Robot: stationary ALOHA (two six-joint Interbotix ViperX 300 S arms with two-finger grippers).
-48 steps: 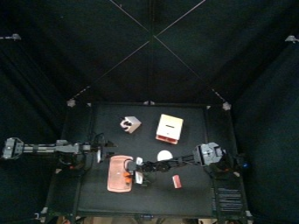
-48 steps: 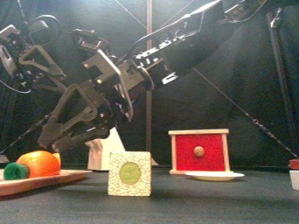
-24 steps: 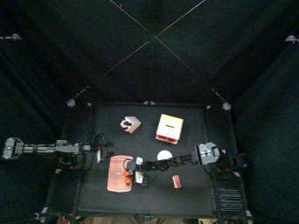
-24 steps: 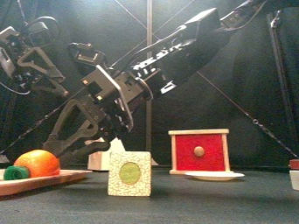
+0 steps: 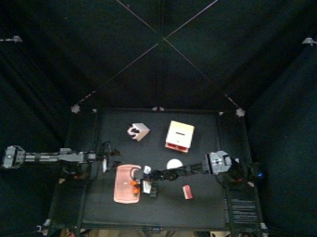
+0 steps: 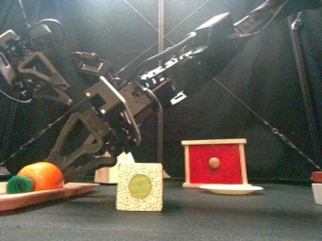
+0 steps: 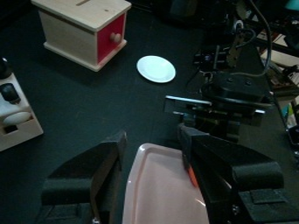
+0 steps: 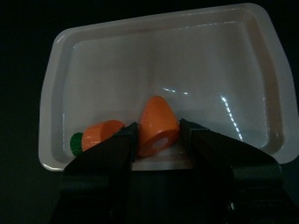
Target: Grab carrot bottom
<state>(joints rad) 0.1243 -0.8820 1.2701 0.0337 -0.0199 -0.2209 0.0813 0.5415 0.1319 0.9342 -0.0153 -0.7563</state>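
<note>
The carrot lies in two orange pieces on the pale pink board (image 8: 70,79). The cone-shaped carrot bottom (image 8: 158,125) is beside a shorter piece with a green top (image 8: 103,132). My right gripper (image 8: 163,147) reaches open at a slant down to the board, one jaw on each side of the carrot bottom, not touching it. In the front view the carrot (image 6: 41,175) rests on the board (image 6: 51,196) at the far left. My left gripper (image 7: 155,140) is open at one end of the board (image 7: 158,188), facing the right arm (image 7: 222,96).
A red-fronted box (image 6: 214,162) and a white plate (image 6: 231,189) stand right of centre. A patterned block (image 6: 139,186) stands in front, and a small red block (image 5: 187,191) lies near the front edge. A white object (image 5: 136,130) sits at the back.
In the front view the dark arm links above the board have shifted slightly down. The carrot and the board have not moved.
</note>
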